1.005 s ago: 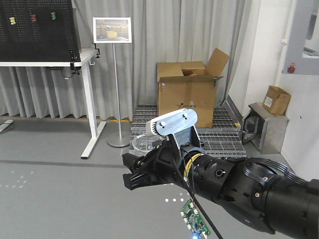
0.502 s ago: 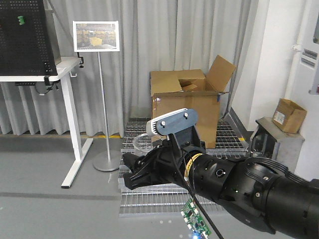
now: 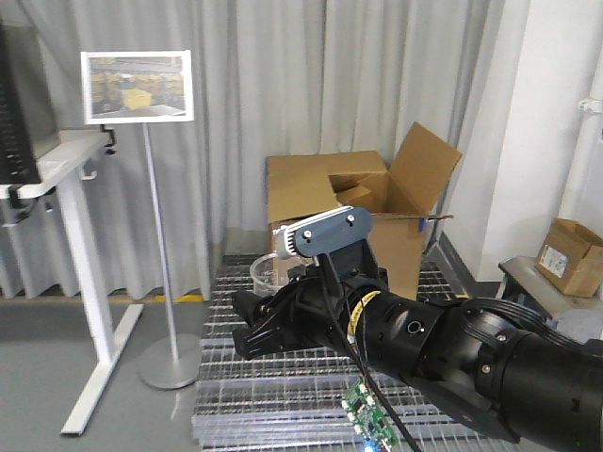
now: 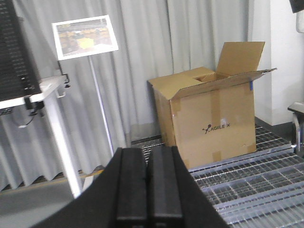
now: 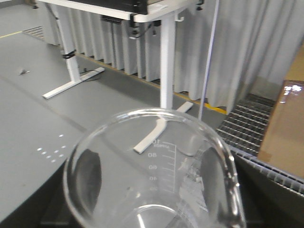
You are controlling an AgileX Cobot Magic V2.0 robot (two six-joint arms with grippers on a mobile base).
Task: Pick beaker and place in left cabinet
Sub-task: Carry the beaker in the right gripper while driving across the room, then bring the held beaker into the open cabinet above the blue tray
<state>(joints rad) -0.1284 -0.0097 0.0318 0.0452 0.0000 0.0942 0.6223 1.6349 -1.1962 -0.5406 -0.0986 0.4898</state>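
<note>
The beaker (image 5: 156, 156) is clear glass with white graduation marks and fills the lower half of the right wrist view. My right gripper (image 5: 152, 211) is shut on it, and its dark fingers show through the glass on both sides. In the front view the beaker (image 3: 264, 272) sits at the tip of my black right arm, just above the right gripper (image 3: 247, 328). My left gripper (image 4: 147, 159) is shut and empty, its two black pads pressed together. The left cabinet is out of view.
An open cardboard box (image 3: 344, 218) stands on a metal floor grating (image 3: 283, 381) ahead. A sign stand (image 3: 155, 235) and a white desk leg (image 3: 89, 311) are at the left. A small carton (image 3: 572, 256) sits at the right by a white wall.
The whole view has shifted: the desk and sign stand slid left, and the cardboard box and grating came nearer. My right arm keeps the same pose with the beaker held.
</note>
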